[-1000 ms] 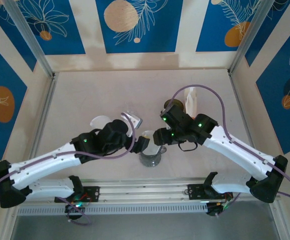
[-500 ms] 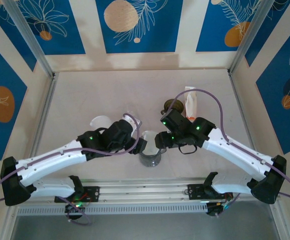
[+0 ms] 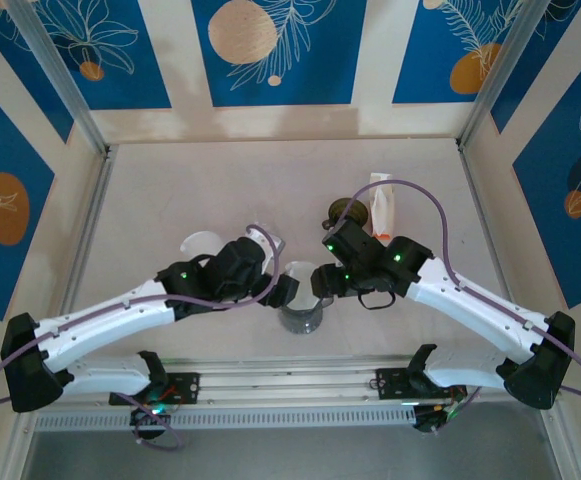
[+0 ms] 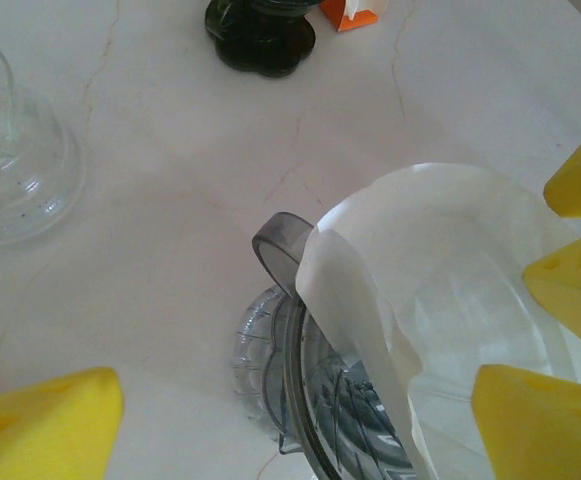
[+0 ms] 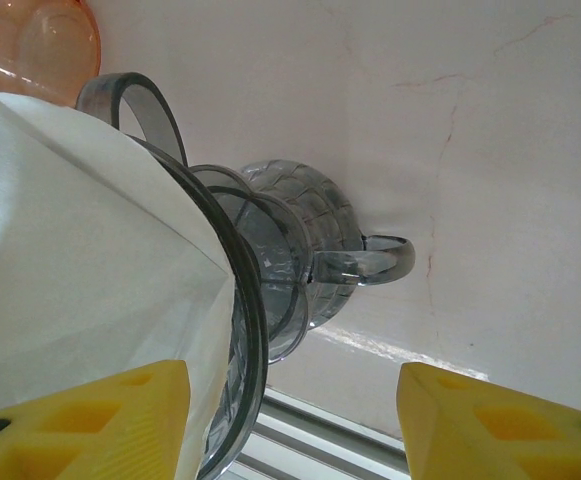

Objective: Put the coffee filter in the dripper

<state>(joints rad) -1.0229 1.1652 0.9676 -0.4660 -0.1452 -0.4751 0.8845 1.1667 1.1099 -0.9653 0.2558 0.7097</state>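
Observation:
A white paper coffee filter (image 4: 440, 260) sits in the smoky grey dripper (image 4: 305, 390), with one side of its edge standing above the rim. The dripper (image 3: 302, 308) rests on a clear glass cup (image 5: 305, 225) that has a handle. My left gripper (image 4: 290, 430) is open, one finger over the table and the other over the filter (image 5: 70, 230). My right gripper (image 5: 290, 425) is open too, astride the dripper's rim (image 5: 245, 320), with one finger above the paper. From above, the left gripper (image 3: 288, 290) and the right gripper (image 3: 320, 280) flank the dripper.
A clear glass dome (image 4: 15, 170) lies to the left. A dark round object (image 3: 347, 210) and an orange-and-white packet (image 3: 382, 200) lie behind the dripper. An orange glass (image 5: 30, 40) is nearby. The metal rail (image 3: 290, 375) runs along the near edge.
The left arm has lowered slightly, keeping its gripper beside the dripper. The right arm has shifted slightly.

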